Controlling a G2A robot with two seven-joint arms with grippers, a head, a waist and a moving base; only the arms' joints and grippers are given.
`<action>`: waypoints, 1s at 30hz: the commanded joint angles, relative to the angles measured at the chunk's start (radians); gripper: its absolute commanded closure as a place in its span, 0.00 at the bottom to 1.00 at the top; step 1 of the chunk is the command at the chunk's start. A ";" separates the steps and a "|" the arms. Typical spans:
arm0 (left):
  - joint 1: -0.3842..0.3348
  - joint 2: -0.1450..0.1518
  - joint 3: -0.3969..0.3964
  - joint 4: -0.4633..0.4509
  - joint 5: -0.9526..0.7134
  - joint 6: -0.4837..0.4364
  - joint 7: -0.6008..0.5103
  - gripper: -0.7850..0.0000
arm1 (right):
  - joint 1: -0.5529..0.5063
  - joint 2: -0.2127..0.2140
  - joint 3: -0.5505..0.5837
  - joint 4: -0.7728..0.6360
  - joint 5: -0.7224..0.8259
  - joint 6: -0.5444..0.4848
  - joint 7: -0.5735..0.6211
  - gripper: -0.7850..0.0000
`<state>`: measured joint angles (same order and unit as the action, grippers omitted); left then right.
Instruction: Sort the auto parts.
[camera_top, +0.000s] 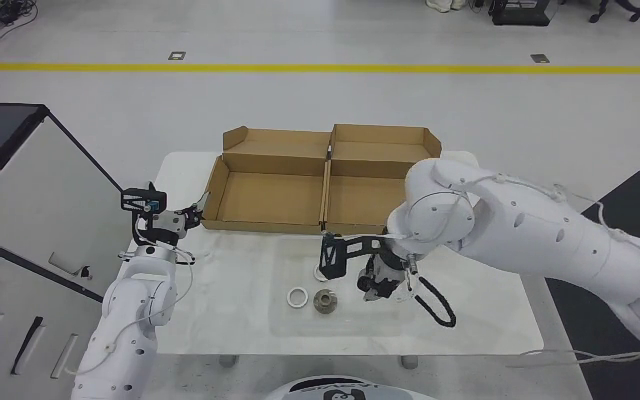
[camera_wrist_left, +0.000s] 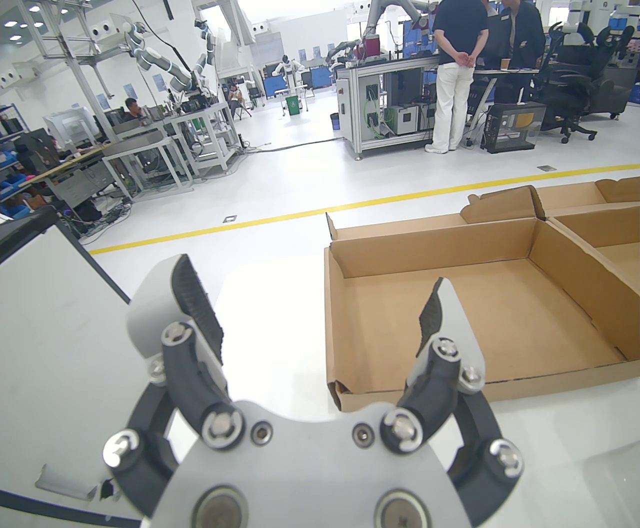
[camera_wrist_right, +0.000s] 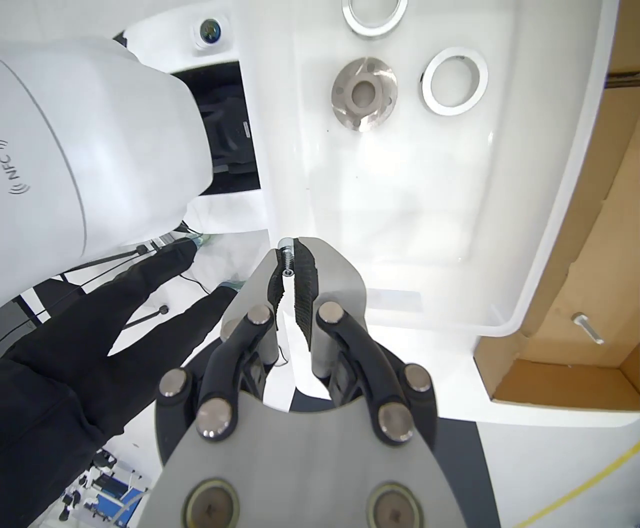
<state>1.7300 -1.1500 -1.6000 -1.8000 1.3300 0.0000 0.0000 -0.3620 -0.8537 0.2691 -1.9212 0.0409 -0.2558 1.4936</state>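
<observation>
My right gripper is shut on a small silver bolt and hangs above the white table. From above, this gripper is at the table's middle, in front of the two cardboard boxes. A metal flange lies in a clear plastic tray beyond it, with one silver ring beside it and a second ring farther off. The top view shows the flange and a ring near the front edge. Another bolt lies in the right box. My left gripper is open, holds nothing, and is by the left box.
The two open cardboard boxes stand side by side at the back of the white table. A grey cabinet stands left of the table. The right arm's bulk covers the table's right half.
</observation>
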 joint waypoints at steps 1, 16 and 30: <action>0.000 0.000 0.000 0.000 0.000 0.000 0.000 0.00 | -0.020 0.019 0.030 0.006 0.020 -0.029 -0.024 1.00; 0.000 0.000 0.000 0.000 0.000 0.000 0.000 0.00 | -0.224 0.154 0.287 0.083 0.192 -0.391 -0.321 1.00; 0.000 0.000 0.000 0.000 0.000 0.000 0.000 0.00 | -0.335 0.242 0.357 0.127 0.214 -0.757 -0.686 1.00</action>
<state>1.7300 -1.1500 -1.6000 -1.8000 1.3300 0.0000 0.0000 -0.6965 -0.6154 0.6192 -1.7886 0.2350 -1.0112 0.7979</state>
